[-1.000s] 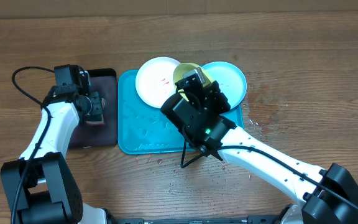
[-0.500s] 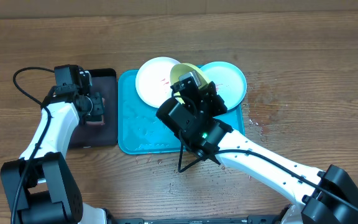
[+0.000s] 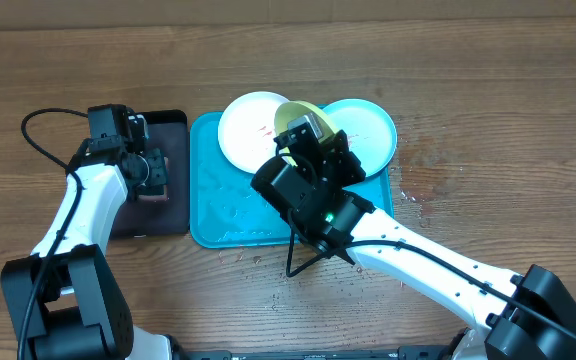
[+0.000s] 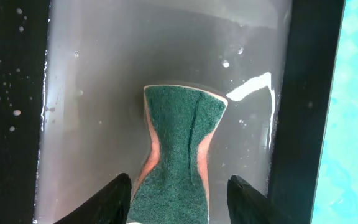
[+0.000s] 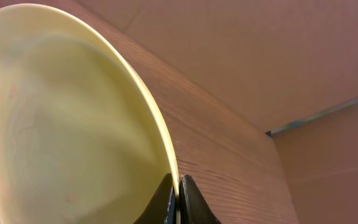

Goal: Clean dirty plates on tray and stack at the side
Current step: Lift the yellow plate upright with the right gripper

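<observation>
The turquoise tray point(image 3: 218, 200) lies mid-table. A white plate point(image 3: 250, 128) with red smears and a light teal plate point(image 3: 373, 130) rest on its far end. My right gripper point(image 3: 304, 128) is shut on the rim of the yellow-green plate point(image 3: 296, 110) and holds it tilted on edge above the tray, between the other two plates. In the right wrist view the fingers point(image 5: 178, 200) pinch that plate's rim point(image 5: 73, 124). My left gripper point(image 4: 180, 202) is open and straddles a green sponge point(image 4: 179, 143) lying in grey water.
The smaller black tray point(image 3: 173, 125) with the water stands left of the turquoise tray, and my left gripper point(image 3: 153, 178) hangs over it. Water drops speckle the wood near the turquoise tray's front and right edges. A black cable loops at far left.
My right arm has shifted a little to the left with the yellow-green plate in its grip. The left arm and sponge have not visibly moved.
</observation>
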Tool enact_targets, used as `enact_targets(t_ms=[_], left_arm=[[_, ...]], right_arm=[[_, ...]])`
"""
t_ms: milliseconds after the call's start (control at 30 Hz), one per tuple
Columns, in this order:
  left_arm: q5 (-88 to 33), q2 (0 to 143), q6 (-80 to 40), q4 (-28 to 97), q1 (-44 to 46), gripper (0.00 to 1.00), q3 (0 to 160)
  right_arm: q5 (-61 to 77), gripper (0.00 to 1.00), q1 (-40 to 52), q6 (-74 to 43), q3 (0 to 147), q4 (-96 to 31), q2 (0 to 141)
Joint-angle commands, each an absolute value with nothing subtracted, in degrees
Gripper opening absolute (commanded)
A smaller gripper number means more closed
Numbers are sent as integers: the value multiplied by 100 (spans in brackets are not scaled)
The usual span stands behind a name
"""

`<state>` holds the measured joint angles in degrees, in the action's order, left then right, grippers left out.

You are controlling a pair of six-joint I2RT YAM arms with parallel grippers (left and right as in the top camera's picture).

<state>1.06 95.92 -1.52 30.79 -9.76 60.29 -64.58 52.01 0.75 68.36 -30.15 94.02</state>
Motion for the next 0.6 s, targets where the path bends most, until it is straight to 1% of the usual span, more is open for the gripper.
enact_targets(t_ms=[0,67,133,167,233,333,433,500,567], left_arm=[[14,9627,-196,3083,-972,51,6001],[14,9627,-196,3081,-972,51,6001],[14,9627,-193,3079,-972,51,6001],[14,9627,-193,3081,-972,52,6001],[14,9627,-196,3089,-972,51,6001],[14,9627,-193,3089,-972,51,6001],[16,9627,-193,3109,-972,51,6001],[14,9627,-196,3122,-972,51,6001],[14,9627,-224,3122,-972,51,6001]], right_arm=[[-6879,4,5218,513,7022,-2877,9258],[-6893,4,5247,504,7022,-2567,9258],[-6681,4,5321,1072,7022,-2460,9258],[-6829,4,5323,1291,7022,-2394,9258],[-7251,4,5275,978,7022,-2084,9258],[-6928,4,5293,1007,7022,-1940,9258],[-6938,4,5240,849,7022,-1938,9258],[-6928,4,5124,362,7022,-1953,9249],[-6611,4,4941,-60,7022,-2071,9247]])
